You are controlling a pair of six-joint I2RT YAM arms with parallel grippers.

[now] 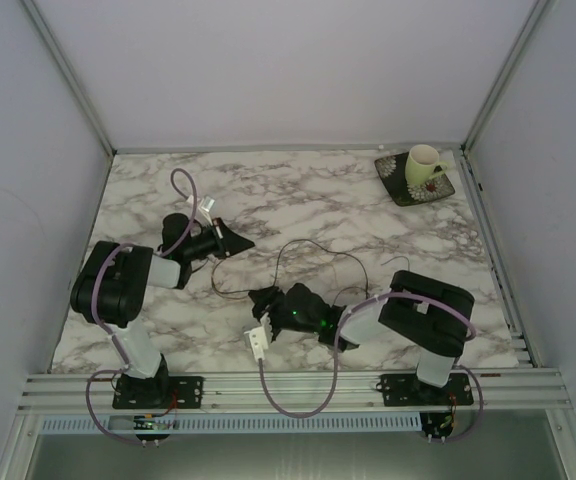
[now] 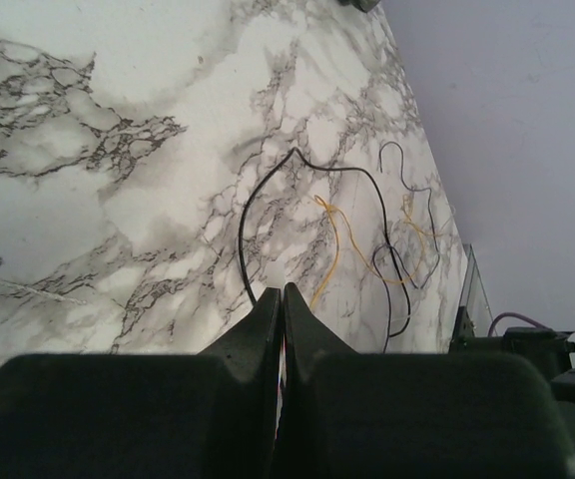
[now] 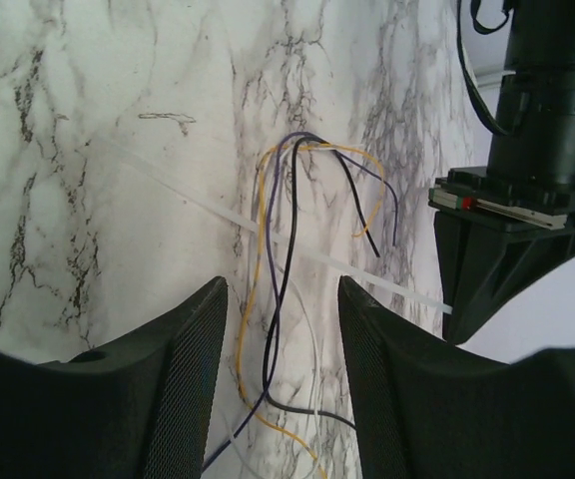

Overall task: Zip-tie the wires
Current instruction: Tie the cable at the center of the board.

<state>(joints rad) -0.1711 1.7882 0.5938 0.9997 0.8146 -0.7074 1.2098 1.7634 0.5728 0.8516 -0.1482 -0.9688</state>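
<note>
With the wires (image 3: 293, 215) crossing the zip tie (image 3: 198, 196) mid-frame, the spread right claw (image 3: 283, 289) straddles them, likely needing to pinch the bundle next; the left claw (image 2: 281, 294) is pressed together.

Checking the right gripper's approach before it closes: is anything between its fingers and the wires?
Nothing visible blocks it. The wires run through the gap between the right gripper's open fingers. A thin clear zip tie lies across them; the left gripper sits off to one side.
</note>
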